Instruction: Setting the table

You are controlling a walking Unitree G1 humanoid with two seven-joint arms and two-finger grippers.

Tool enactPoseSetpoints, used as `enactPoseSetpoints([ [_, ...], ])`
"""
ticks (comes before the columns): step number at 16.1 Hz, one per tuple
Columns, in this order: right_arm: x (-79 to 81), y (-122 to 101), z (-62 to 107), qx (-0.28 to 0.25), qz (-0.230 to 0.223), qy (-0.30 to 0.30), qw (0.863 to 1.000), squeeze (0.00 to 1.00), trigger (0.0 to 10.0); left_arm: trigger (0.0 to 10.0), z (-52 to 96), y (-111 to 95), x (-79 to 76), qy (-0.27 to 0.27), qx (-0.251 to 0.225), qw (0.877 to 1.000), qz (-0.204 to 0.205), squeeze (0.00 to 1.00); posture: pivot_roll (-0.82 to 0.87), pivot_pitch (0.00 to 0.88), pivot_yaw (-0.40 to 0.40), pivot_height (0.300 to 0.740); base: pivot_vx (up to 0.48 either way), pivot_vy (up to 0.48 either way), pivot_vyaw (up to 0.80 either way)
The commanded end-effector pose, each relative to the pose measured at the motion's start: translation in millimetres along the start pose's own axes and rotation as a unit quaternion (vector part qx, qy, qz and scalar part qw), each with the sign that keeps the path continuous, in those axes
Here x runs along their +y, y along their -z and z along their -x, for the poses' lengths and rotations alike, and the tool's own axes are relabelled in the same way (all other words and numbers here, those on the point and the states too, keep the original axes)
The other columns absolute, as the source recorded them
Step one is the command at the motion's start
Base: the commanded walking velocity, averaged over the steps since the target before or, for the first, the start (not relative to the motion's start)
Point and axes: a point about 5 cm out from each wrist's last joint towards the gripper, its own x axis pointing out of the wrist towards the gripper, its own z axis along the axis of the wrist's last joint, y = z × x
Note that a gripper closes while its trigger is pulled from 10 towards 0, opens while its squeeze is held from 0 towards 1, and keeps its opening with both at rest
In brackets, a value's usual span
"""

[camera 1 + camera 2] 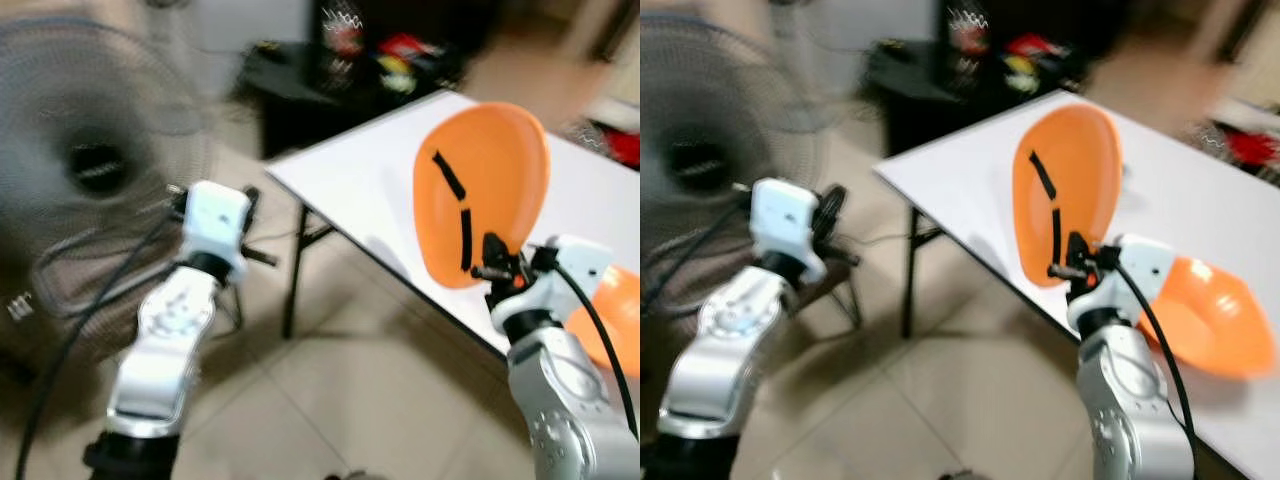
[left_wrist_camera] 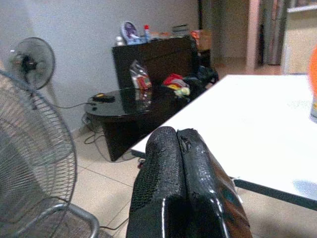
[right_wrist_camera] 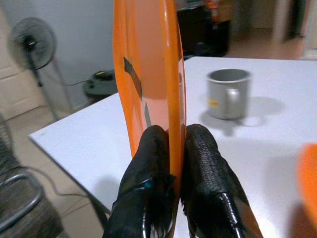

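Observation:
My right gripper point(image 3: 171, 144) is shut on the rim of an orange plate point(image 1: 482, 190), holding it upright on edge above the near side of the white table point(image 1: 370, 180). The plate point(image 3: 148, 64) bears black tape strips. An orange bowl point(image 1: 1212, 315) rests on the table to the right of my right arm. A grey metal mug point(image 3: 228, 93) stands on the table beyond the plate. My left gripper point(image 2: 181, 148) is shut on nothing, out over the floor left of the table, its arm point(image 1: 175, 320) raised.
A large standing fan point(image 1: 95, 170) is at the left, close to my left arm. A black low table point(image 2: 124, 106) with bags and clutter stands beyond the white table's far corner. A second fan point(image 2: 30, 59) stands by the wall. Tiled floor point(image 1: 330, 400) lies below.

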Motion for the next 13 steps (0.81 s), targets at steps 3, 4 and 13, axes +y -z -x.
enactPoseSetpoints([
  [3, 3.3, -4.0, 3.9, -0.014, -0.008, -0.010, 1.000, 0.00, 10.0, 10.0, -2.7, 0.5, -4.1, 0.014, 0.003, 1.000, -0.003, 0.00, 0.02, 0.000, -0.045, 0.740, 0.000, 0.476, -0.80],
  [4, 4.1, -3.8, 1.2, -0.014, -0.008, -0.010, 1.000, 0.00, 10.0, 10.0, -3.0, 0.6, -3.8, 0.014, 0.003, 1.000, -0.004, 0.00, 0.02, 0.000, -0.045, 0.740, 0.000, 0.480, -0.80],
  [13, 9.4, 3.4, 0.4, -0.001, -0.032, -0.021, 0.999, 0.00, 10.0, 10.0, 4.4, 6.9, 1.0, 0.013, 0.020, 1.000, -0.008, 0.00, 0.04, 0.000, -0.037, 0.740, 0.000, 0.206, -0.40],
])
